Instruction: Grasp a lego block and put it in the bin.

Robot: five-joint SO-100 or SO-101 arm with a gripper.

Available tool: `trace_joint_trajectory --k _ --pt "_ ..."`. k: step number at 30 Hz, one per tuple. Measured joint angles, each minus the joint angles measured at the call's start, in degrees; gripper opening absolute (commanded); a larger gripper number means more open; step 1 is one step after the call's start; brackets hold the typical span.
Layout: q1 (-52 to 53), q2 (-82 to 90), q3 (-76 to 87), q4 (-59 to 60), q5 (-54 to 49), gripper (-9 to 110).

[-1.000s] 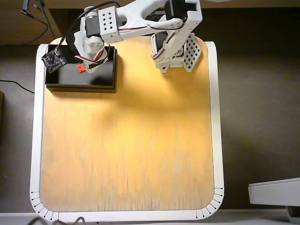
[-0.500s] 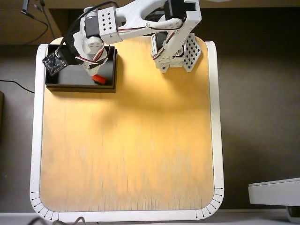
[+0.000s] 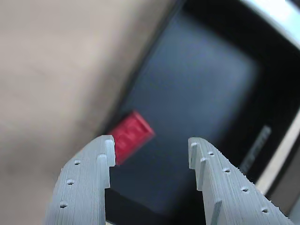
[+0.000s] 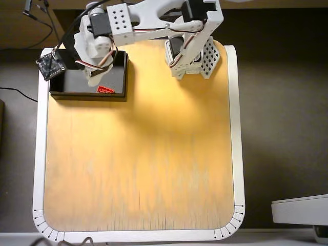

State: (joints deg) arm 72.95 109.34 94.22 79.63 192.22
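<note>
The red lego block (image 4: 106,90) lies on the dark floor of the black bin (image 4: 120,77), close to its front wall in the overhead view. In the wrist view the lego block (image 3: 131,136) rests flat in a corner of the bin (image 3: 206,93), beside the wall. My gripper (image 3: 151,152) hangs above the bin with its two grey fingers (image 3: 91,183) apart and nothing between them. From overhead, the gripper (image 4: 95,76) sits over the bin's middle, just above and left of the block.
The bin stands at the back left corner of the wooden tabletop (image 4: 138,154), which has a white rim (image 4: 236,128). The arm's base (image 4: 192,56) is bolted at the back right. A small black circuit board (image 4: 48,65) rides on the wrist.
The block has left the fingers and now lies on the bin floor. The gripper has opened and pulled back and to the left, away from the block.
</note>
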Motion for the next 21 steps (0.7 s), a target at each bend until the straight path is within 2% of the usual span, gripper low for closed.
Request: trace_joint_trajectory --k 5,11,21 --pt "-8.17 5.80 -0.97 -0.88 -6.68 14" --pt "-19.42 11.69 -0.97 -4.75 -13.62 4" --pt "-38.23 21.09 -0.97 -5.80 -15.64 1"
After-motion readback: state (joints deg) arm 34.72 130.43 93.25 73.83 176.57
